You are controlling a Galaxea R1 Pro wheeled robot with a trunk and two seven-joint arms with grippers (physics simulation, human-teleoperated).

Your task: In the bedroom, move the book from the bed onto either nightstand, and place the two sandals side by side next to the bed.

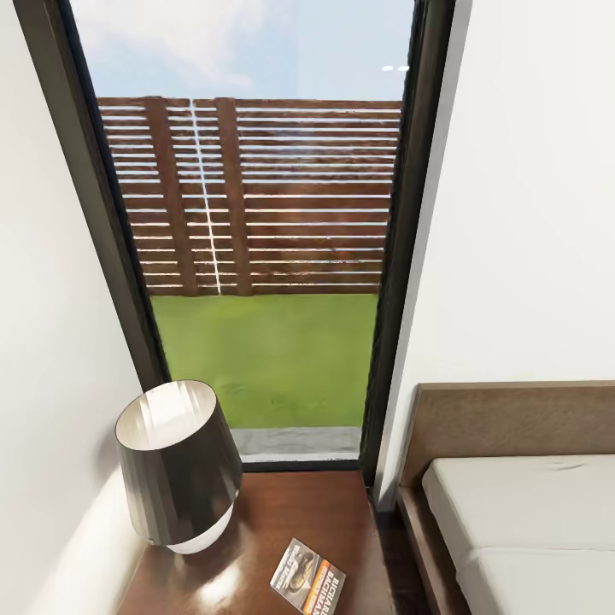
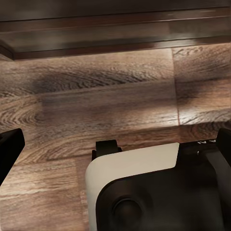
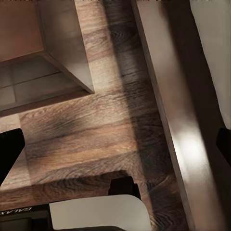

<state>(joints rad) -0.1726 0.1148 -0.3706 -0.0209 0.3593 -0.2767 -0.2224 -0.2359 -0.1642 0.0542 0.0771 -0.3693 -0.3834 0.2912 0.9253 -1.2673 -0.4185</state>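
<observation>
The book lies flat on the glossy dark nightstand, near its front edge, just beside a dark-shaded lamp and apart from the bed at the right, whose off-white mattress sits in a brown frame below the tall window. The left hand hangs empty over the wood-plank floor with its fingers spread wide. The right hand, likewise wide and empty, hovers over the floor between what seems to be the nightstand's corner and the bed frame.
</observation>
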